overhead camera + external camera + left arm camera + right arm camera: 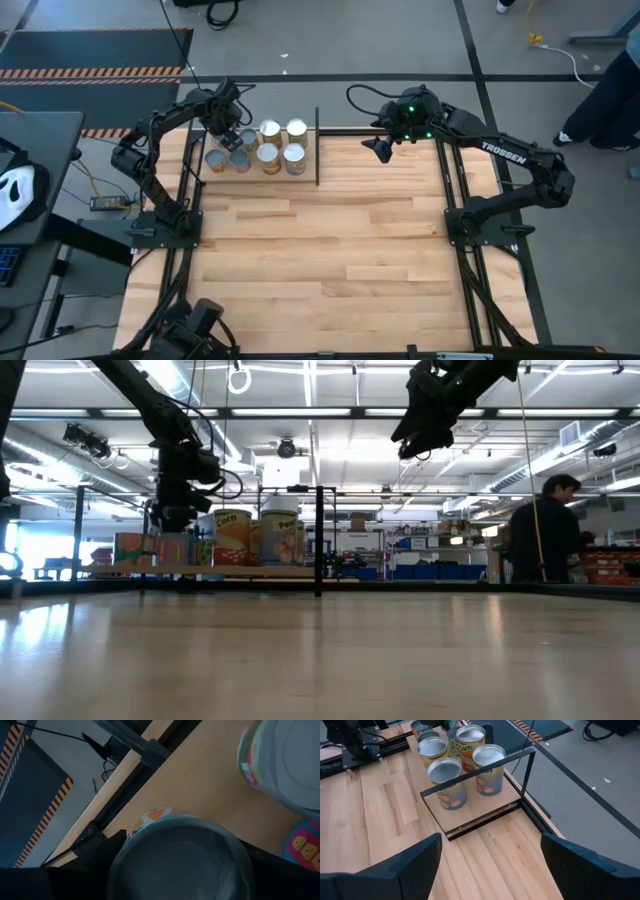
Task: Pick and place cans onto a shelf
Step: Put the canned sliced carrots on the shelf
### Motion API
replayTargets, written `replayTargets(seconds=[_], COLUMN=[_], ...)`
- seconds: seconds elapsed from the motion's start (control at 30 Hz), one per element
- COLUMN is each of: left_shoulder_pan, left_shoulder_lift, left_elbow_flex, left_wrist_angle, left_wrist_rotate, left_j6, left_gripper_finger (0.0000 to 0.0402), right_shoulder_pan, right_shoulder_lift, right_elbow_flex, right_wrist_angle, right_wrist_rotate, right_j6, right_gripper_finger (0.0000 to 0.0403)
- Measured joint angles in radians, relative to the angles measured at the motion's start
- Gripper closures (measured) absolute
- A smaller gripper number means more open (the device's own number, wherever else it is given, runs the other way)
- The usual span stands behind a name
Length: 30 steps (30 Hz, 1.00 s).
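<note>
The shelf point(475, 817), a light board framed in black rods, stands at the table's far left. Several cans point(282, 143) with silver tops stand on it in rows. My left gripper point(228, 138) reaches down over the shelf's far left corner and is open around a silver-topped can point(180, 860) with an orange label. In the low view my left gripper point(172, 525) sits right above the short cans at the shelf's left end. My right gripper point(378, 150) hangs open in the air to the right of the shelf, with nothing between its fingers point(395, 870). My left gripper has the can's round wall just under its rim point(117, 857) between its two fingers, one on each side. The fingers come steeply from above. The can is upright with its top toward the wrist. It rests on the board.
Two other cans point(285, 765) stand close beside the one at my left gripper. The shelf's black upright post point(318, 145) rises at its right edge. Bare wooden tabletop point(330, 260) stretches across the middle and near side. A person point(545, 530) stands in the room beyond the table.
</note>
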Motion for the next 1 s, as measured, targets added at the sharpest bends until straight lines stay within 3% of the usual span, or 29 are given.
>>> replayTargets(seconds=[0.3,0.8,1.0], left_shoulder_pan=[-0.006,-0.006,-0.009], left_shoulder_lift=[0.001,0.018,0.018], left_elbow_flex=[0.0,0.001,0.001], left_wrist_angle=[0.024,0.022,0.023], left_wrist_rotate=[0.0,-0.042,-0.012], left_j6=[0.048,0.029,0.065], left_gripper_finger=[0.0082,0.0083,0.0122], right_shoulder_pan=[0.0,0.0,0.0], right_shoulder_lift=[0.0,0.0,0.0], right_elbow_flex=[0.0,0.0,0.0], right_wrist_angle=[0.0,0.0,0.0], right_wrist_rotate=[0.0,0.0,-0.001], right_j6=[0.001,-0.002,-0.008], right_gripper_finger=[0.0056,0.0056,0.0056])
